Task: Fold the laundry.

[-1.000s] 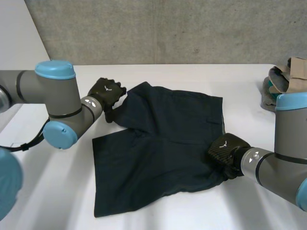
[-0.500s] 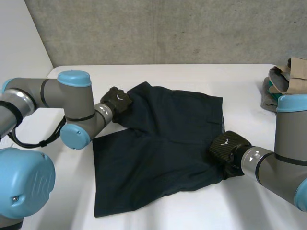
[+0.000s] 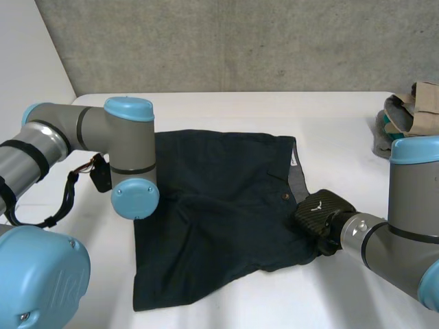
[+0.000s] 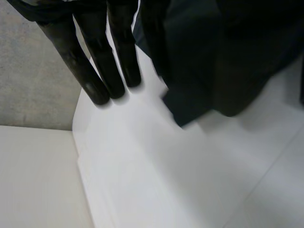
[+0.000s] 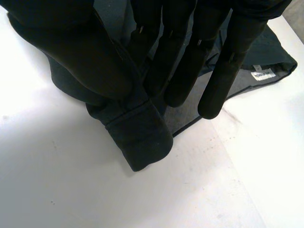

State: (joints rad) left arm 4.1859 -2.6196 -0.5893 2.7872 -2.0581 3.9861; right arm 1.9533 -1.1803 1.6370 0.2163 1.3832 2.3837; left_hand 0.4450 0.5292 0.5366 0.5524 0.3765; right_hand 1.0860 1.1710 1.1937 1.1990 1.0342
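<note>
Both pinch shorts [image 3: 219, 205]: left hand [image 4: 95, 61] has dragged its corner outward, right hand [image 3: 319, 212] stays.

Nothing in the pictures could be read as a word or number. The nearest thing to a brand was a small white emblem [image 3: 317, 205], a winged mark without letters, on the back of the right hand [image 3: 325, 215] at the lower right of the head view. A small white label [image 5: 260, 76] sat on the paler inner side of the dark shorts [image 5: 137, 128], just beyond the fingertips in the right wrist view. It bore a line or two of grey print, possibly a size or care text, too fine to make out. In the head view the label was a pale blank sliver at the shorts' edge, right of centre.
</note>
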